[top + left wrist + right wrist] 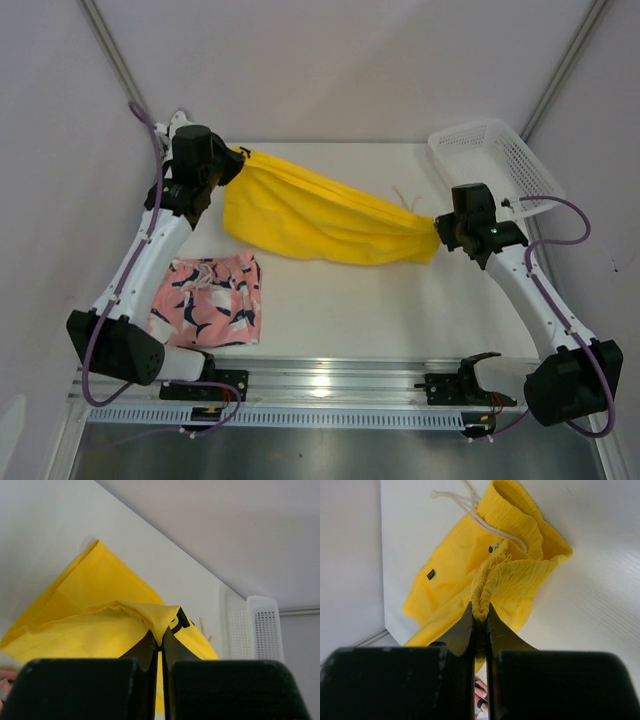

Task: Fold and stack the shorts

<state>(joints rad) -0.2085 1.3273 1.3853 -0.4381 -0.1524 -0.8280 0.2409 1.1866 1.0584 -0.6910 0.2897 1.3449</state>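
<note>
Left tool (238, 154), right tool (437, 224): yellow shorts (320, 215) edges

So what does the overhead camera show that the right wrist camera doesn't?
Only overhead: the basket and the left hand gripping the yellow shorts' other end. Only right wrist: the small dark logo and the ribbed waistband pinched in the right hand. Both: the yellow shorts, plus the pink shorts, just a sliver at the wrist.
</note>
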